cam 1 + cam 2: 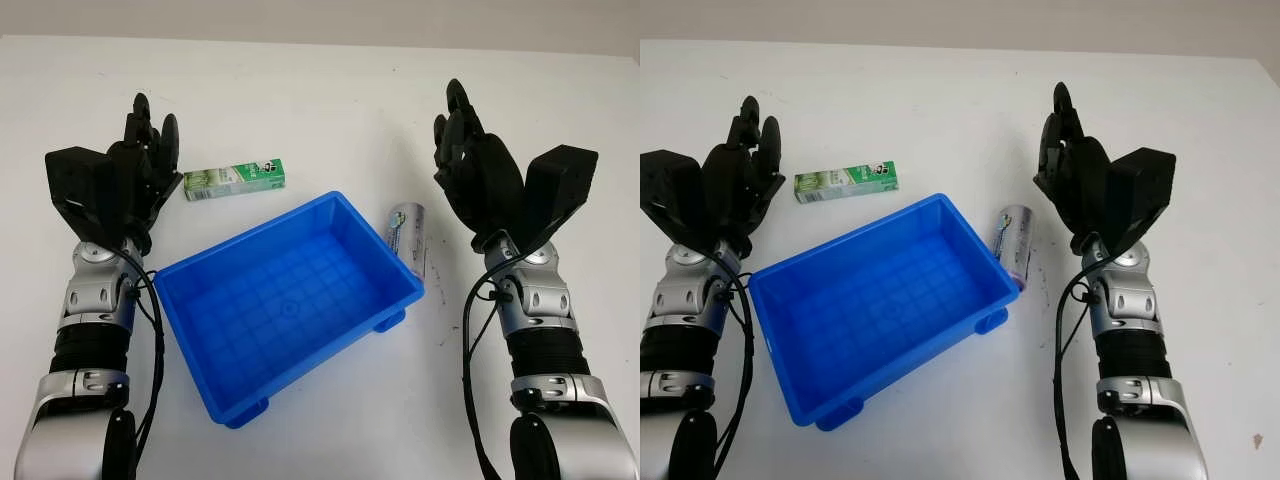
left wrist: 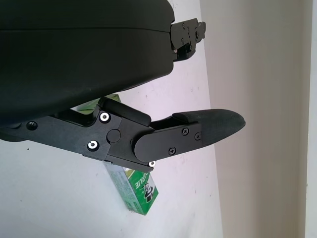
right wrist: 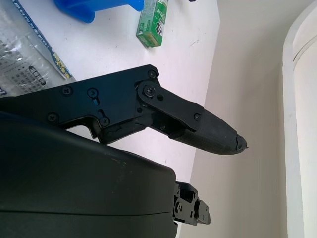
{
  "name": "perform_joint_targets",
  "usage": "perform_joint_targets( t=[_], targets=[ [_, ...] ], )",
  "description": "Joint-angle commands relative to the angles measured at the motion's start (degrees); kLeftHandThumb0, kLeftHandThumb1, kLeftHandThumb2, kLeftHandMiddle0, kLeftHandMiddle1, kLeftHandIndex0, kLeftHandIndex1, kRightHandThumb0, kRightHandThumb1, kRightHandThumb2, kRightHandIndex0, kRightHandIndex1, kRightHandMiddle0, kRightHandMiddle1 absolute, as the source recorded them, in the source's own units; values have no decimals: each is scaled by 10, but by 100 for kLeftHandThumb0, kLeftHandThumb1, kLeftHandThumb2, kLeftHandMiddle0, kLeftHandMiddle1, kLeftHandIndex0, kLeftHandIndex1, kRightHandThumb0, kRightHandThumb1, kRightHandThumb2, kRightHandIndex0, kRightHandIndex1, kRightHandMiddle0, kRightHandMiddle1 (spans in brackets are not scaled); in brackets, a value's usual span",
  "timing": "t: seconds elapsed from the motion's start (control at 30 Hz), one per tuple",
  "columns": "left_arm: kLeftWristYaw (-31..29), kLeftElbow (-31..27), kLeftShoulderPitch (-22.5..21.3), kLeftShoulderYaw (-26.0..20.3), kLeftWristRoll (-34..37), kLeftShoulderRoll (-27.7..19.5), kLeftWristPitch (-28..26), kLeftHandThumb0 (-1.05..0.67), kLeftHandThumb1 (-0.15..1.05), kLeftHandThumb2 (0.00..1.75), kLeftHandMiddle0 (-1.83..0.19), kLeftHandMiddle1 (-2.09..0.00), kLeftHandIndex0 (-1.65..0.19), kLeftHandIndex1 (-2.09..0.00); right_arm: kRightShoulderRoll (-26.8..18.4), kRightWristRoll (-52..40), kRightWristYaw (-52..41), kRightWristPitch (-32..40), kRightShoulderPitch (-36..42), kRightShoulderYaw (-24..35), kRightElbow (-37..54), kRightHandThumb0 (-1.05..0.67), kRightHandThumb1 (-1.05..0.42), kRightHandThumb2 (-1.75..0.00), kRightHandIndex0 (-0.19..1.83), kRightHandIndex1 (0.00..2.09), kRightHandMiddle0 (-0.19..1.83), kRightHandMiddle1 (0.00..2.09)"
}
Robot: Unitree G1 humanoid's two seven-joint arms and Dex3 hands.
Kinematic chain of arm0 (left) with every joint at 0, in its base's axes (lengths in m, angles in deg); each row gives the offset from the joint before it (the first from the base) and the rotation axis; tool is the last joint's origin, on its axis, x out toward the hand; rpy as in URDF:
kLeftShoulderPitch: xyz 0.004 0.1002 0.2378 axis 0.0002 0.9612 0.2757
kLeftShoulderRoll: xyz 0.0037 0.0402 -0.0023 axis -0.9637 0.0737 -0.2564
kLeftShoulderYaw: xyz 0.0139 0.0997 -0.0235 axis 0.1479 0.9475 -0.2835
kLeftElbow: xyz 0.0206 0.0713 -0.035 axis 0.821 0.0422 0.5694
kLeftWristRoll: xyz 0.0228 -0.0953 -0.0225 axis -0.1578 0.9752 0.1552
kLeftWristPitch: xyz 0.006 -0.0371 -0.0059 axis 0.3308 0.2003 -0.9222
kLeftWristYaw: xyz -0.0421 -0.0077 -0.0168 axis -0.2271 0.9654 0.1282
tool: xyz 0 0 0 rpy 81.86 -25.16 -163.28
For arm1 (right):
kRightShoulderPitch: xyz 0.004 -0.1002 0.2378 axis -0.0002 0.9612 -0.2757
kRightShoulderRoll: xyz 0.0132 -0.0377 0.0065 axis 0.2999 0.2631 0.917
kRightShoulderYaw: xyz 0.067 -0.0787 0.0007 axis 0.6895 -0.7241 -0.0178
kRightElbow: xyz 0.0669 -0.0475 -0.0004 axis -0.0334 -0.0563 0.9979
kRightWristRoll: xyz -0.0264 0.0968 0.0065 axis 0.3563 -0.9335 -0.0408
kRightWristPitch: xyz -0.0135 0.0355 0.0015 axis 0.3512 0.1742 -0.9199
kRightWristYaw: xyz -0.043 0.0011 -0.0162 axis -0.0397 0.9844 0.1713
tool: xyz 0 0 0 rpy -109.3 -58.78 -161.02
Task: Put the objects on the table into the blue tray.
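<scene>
The blue tray (image 1: 286,300) sits empty in the middle of the white table. A green and white box (image 1: 235,179) lies just beyond the tray's far left side. A silver packet (image 1: 408,233) lies against the tray's right corner. My left hand (image 1: 148,135) is open, raised at the left, close to the left end of the green box (image 2: 137,187). My right hand (image 1: 462,135) is open, raised at the right, a little right of the silver packet (image 3: 25,69).
The white table (image 1: 320,90) stretches beyond both hands to a pale wall. Black cables (image 1: 150,330) hang along both forearms near the tray's sides.
</scene>
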Motion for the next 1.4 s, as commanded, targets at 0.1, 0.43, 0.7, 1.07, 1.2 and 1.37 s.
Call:
perform_joint_targets(
  t=[0.1,0.43,0.7,1.07,1.2,1.37],
  targets=[
    [0,-24,21,-4,5,3,-4,-74,105,61,19,-3,19,-3,1,-3,5,18,17,2,26,-72,-105,-84,-19,0,-19,0],
    [4,-24,14,0,0,2,-12,-73,105,65,19,0,19,-2,-46,20,-24,19,-6,-4,30,-74,-105,-79,-19,0,-19,0],
    [-1,-31,21,-5,8,3,-9,-73,105,64,19,0,19,0,-181,64,-133,-6,-69,-22,72,-67,-101,-19,6,13,9,17],
    [-5,-31,12,2,-2,-4,-15,-73,105,61,18,-4,17,-4,-348,252,-225,-229,-154,-130,42,-48,-63,-5,56,15,61,9],
    [-4,-34,10,3,-2,-3,-20,-73,105,60,18,-5,16,-5,-384,340,-201,-379,-174,-175,-4,-42,-61,-4,56,11,62,7],
    [-3,-31,7,3,-3,-5,-25,-74,105,60,18,-5,16,-5,-406,421,-172,-465,-188,-209,-36,-41,-66,-7,55,8,59,5]
  ],
)
